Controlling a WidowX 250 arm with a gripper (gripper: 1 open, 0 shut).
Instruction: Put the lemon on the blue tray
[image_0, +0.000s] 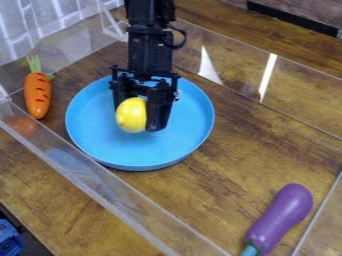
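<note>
The yellow lemon (131, 115) is held between the black fingers of my gripper (138, 112), just over the middle of the round blue tray (181, 140). I cannot tell whether the lemon touches the tray floor. The jaws are shut on the lemon, and the arm reaches down from the top of the view, hiding the tray's far rim behind it.
An orange carrot (38, 92) with a green top lies left of the tray. A purple eggplant (278, 220) lies at the bottom right. Clear plastic walls ring the wooden table, with one low wall running along the front left.
</note>
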